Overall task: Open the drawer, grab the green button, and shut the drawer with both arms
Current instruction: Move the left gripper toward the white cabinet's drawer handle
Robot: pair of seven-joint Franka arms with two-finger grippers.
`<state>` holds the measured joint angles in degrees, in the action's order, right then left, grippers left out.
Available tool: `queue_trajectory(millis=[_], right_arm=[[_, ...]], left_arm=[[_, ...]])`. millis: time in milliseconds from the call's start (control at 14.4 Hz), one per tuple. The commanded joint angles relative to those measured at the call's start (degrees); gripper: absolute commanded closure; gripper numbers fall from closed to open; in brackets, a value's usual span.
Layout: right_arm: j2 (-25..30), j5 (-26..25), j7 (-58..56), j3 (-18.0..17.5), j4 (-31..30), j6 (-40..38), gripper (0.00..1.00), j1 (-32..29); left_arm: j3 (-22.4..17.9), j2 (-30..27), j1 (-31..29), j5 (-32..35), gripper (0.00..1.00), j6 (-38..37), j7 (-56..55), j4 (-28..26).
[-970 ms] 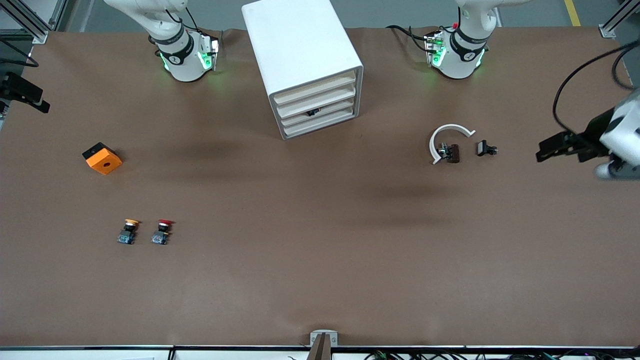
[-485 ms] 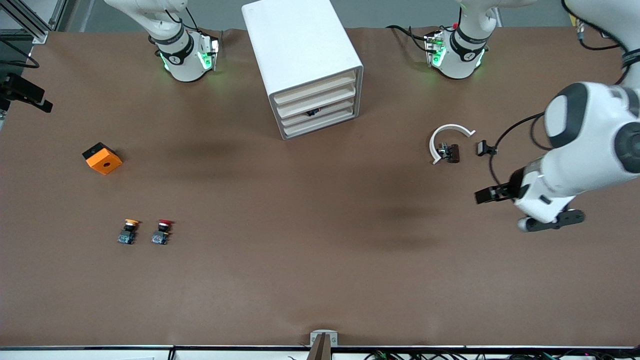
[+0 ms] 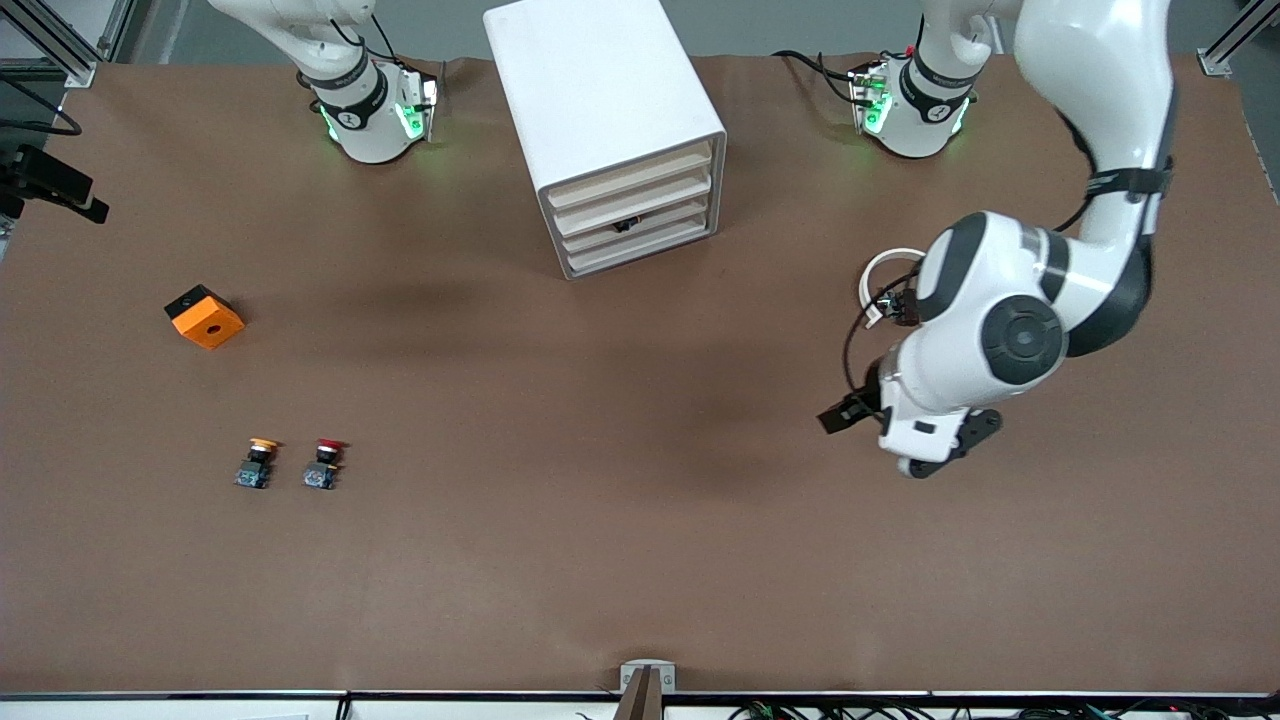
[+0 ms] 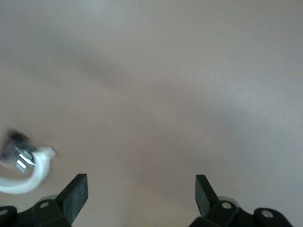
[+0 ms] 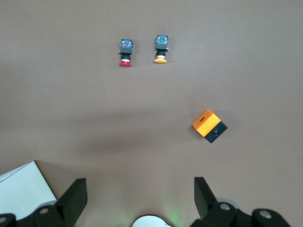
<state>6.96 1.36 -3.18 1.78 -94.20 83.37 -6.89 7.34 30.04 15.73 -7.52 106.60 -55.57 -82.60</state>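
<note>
White drawer [image 3: 636,225] unopened, all steps left; left claw [image 4: 141,195] spread above bare counter [image 3: 640,560], right claw [image 5: 140,196] spread, waiting.

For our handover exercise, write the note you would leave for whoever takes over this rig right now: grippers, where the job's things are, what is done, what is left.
Left gripper: open, empty, in the air over bare table toward the left arm's end, near the white ring.
Right gripper: open, empty, high over its own end of the table; that arm waits.
Cabinet: all four drawers shut; the third drawer shows a small dark piece at its front.
Green button: not visible. Yellow button and red button stand side by side.
Done: nothing.
Left: open the drawer, take the button, close it.
</note>
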Motion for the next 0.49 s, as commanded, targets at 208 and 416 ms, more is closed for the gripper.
queue_trajectory(millis=[208,416], right_arm=[[1.5,0.8,0.7,-0.6,-1.3,0.0,0.0,-0.8],[1.5,0.8,0.7,-0.5,-1.2,0.0,0.0,-0.8]], left_arm=[[-0.3,6.8,4.1,-17.2,0.0,-1.2,-15.9,4.6],[-0.3,10.0,4.9,-20.8,0.0,-3.7,-25.8,4.6]])
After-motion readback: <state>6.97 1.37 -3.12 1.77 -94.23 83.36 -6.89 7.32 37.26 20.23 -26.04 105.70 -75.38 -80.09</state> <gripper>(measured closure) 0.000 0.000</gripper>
